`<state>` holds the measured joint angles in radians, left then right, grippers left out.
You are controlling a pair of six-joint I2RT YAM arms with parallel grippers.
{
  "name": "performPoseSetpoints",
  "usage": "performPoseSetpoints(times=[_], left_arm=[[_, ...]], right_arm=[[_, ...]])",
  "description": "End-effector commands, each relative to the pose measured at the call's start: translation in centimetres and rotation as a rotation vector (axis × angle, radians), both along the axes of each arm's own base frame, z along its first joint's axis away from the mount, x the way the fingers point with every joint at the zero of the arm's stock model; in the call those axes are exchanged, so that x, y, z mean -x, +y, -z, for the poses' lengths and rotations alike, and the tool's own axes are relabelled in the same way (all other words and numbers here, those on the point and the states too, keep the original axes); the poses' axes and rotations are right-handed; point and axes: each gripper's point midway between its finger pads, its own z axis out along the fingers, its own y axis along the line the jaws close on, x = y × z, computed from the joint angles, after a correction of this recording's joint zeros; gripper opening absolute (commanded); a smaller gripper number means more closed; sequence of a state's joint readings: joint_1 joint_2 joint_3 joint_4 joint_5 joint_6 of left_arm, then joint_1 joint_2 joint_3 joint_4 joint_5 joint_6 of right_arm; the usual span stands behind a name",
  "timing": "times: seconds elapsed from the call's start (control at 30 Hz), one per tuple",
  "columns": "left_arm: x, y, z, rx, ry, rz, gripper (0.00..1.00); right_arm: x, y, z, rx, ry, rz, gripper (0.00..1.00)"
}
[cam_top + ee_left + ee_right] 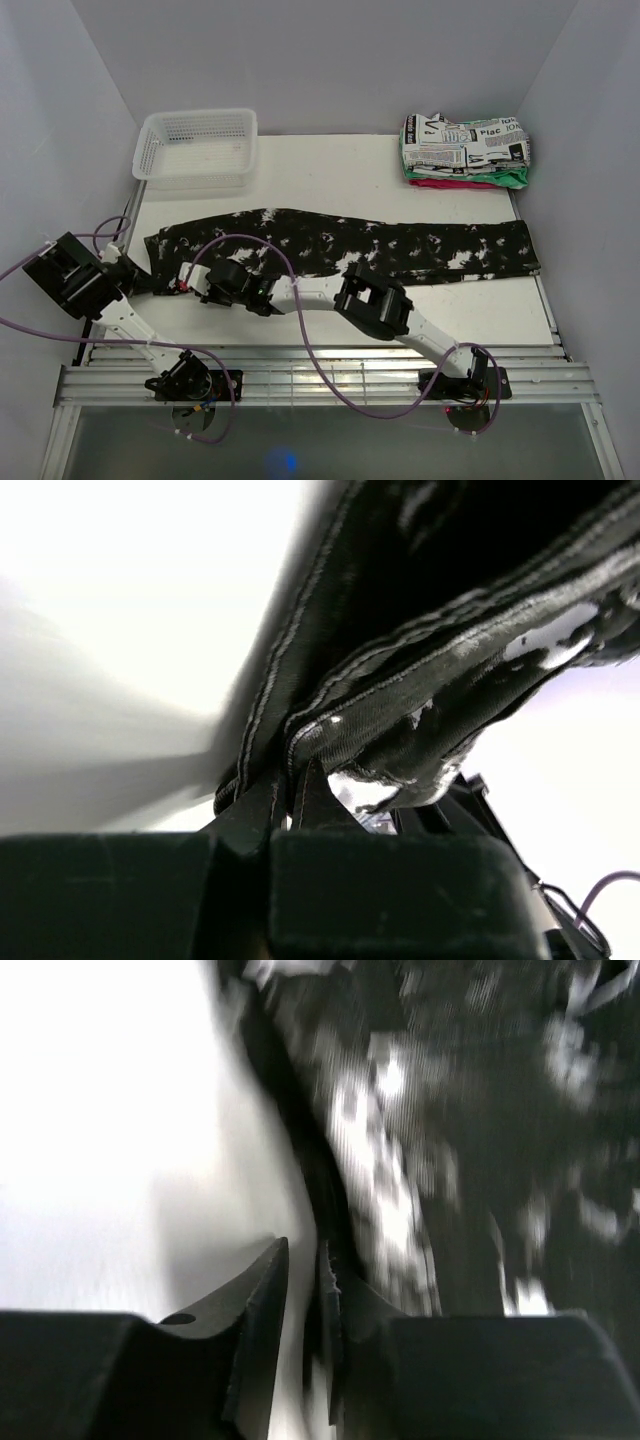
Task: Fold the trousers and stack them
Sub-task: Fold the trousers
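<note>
wrist views only: left hand (288, 783) clamped on trousers (430, 670) seam; right hand (302, 1260) barely parted, grip unclear

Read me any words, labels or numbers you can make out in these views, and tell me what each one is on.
"Plac": bold black letters on the newspaper-print folded garment, top of the far right stack; the reading is uncertain.
Remaining print on that garment: too small to read.
Trousers and basket: no text visible.
Wrist views: no text visible.
</note>
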<state>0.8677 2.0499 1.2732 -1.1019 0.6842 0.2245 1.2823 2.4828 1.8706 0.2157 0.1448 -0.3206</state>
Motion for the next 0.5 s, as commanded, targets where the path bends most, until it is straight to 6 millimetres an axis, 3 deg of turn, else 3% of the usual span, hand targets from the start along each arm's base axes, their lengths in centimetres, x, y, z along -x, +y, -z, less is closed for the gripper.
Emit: performPoseSetpoints(times=[0.0, 0.03, 0.07, 0.1, 0.17, 0.27, 0.3, 0.47], left_arm=[[-2.6, 6.5, 2.3, -0.258, 0.002, -0.011, 0.0], [-3.0, 7.1, 2.5, -0.263, 0.004, -0.014, 0.0], [-3.3, 7.5, 2.5, -0.27, 0.006, -0.014, 0.0], [-3.8, 8.0, 2.4, -0.279, 0.006, -0.01, 0.0], [-4.6, 8.8, 2.3, -0.288, -0.003, -0.009, 0.0], [-5.0, 8.5, 2.4, -0.283, -0.003, 0.009, 0.0], [-5.1, 8.3, 2.5, -0.284, -0.003, 0.018, 0.0], [-5.0, 7.4, 2.7, -0.273, -0.004, 0.036, 0.0]], right_arm=[[1.0, -3.9, -5.5, 0.003, 0.062, -0.049, 0.26], [2.0, -4.5, -5.9, 0.006, 0.1, -0.11, 0.27], [2.6, -5.7, -8.1, 0.0, 0.117, -0.129, 0.33], [2.7, -7.0, -7.9, 0.021, 0.162, -0.156, 0.38], [2.5, -9.0, -9.6, 0.031, 0.202, -0.16, 0.45], [1.3, -12.6, -8.8, 0.115, 0.271, -0.167, 0.47], [0.7, -14.6, -7.6, 0.193, 0.281, -0.188, 0.46], [0.1, -20.4, -3.7, 0.379, 0.371, -0.248, 0.45]])
